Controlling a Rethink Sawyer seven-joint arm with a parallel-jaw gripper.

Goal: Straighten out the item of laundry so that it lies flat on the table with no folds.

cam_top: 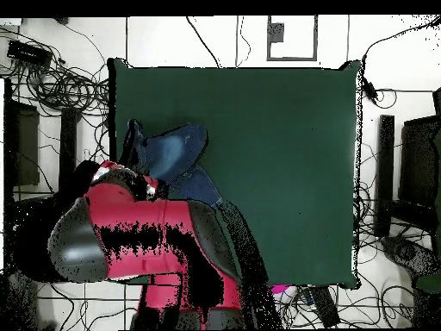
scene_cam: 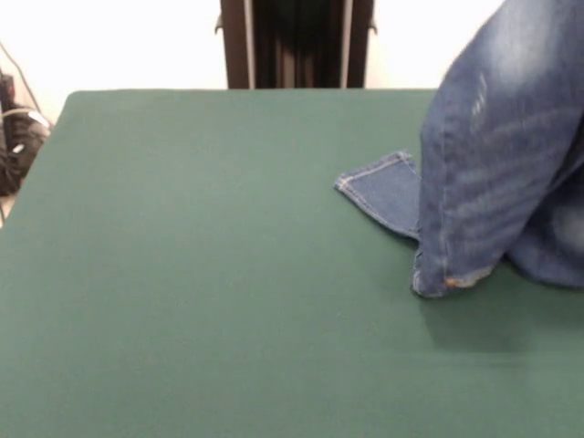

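Note:
The blue denim jeans [scene_cam: 497, 146] hang from above the picture's top right corner in the front view. One leg drops to the table [scene_cam: 201, 274], and its hem [scene_cam: 438, 281] touches the green cloth. A second leg end [scene_cam: 383, 187] lies flat beside it. In the overhead view the jeans [cam_top: 177, 148] are bunched near the table's left edge. The red arm [cam_top: 129, 224] reaches over them. The gripper sits under the arm's end [cam_top: 121, 177], covered by the arm and the denim.
The green table [cam_top: 276, 155] stretches wide to the right of the jeans in the overhead view. Cables [cam_top: 52, 78] and dark equipment lie on the floor around it. A black stand [scene_cam: 297, 41] rises behind the table's far edge.

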